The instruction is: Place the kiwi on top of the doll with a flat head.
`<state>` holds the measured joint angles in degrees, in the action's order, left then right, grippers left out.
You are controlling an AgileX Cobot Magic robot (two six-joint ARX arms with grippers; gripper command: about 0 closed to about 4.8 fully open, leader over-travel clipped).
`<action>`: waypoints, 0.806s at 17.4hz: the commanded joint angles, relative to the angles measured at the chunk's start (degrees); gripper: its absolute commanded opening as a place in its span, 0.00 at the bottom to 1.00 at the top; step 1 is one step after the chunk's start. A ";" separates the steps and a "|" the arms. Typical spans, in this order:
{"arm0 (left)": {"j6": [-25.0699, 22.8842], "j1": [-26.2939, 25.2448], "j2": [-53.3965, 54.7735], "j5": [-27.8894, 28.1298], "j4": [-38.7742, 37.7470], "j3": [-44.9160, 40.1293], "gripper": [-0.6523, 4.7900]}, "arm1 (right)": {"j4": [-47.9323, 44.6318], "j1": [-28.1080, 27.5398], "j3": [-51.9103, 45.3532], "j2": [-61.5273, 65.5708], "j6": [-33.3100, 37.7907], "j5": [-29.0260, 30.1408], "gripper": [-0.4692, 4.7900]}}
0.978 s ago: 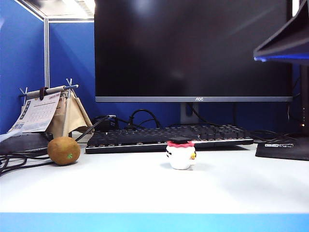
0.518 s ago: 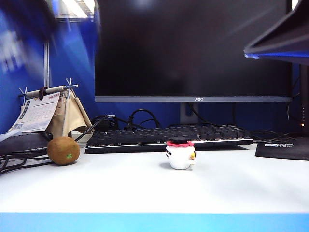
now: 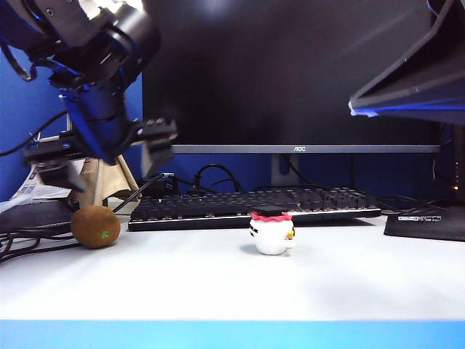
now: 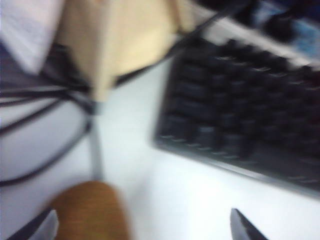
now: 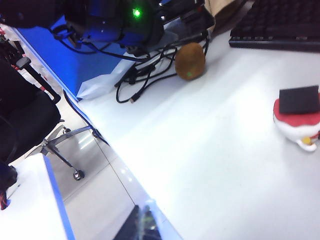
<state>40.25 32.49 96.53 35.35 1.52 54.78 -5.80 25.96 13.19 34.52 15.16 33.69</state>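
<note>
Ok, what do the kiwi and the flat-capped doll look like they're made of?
Kiwi: dull brown fuzzy skin with a small green sticker, so it may be real fruit or a replica; the frames don't settle it. Doll: glossy white body with highlights, matte black square cap, red band; probably glazed ceramic or hard plastic.

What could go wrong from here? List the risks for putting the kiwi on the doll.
The kiwi lies among cables beside the keyboard; the open left end effector above it could snag them. The round kiwi may roll off the doll's small flat cap. The right end effector is in view at the upper right, closed and empty.
</note>
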 commanded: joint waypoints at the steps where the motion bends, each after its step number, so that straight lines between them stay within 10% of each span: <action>1: -0.87 -0.90 0.11 0.42 -4.39 0.20 1.00 | -0.31 -0.04 0.28 -0.15 -0.20 0.28 0.09; 14: 5.88 -1.90 7.02 -0.94 -3.50 0.22 1.00 | 0.46 -0.04 0.24 -0.13 -0.20 -0.55 0.09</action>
<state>45.95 30.59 103.63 34.06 -2.59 54.81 -4.99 25.93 13.19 34.52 15.16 33.04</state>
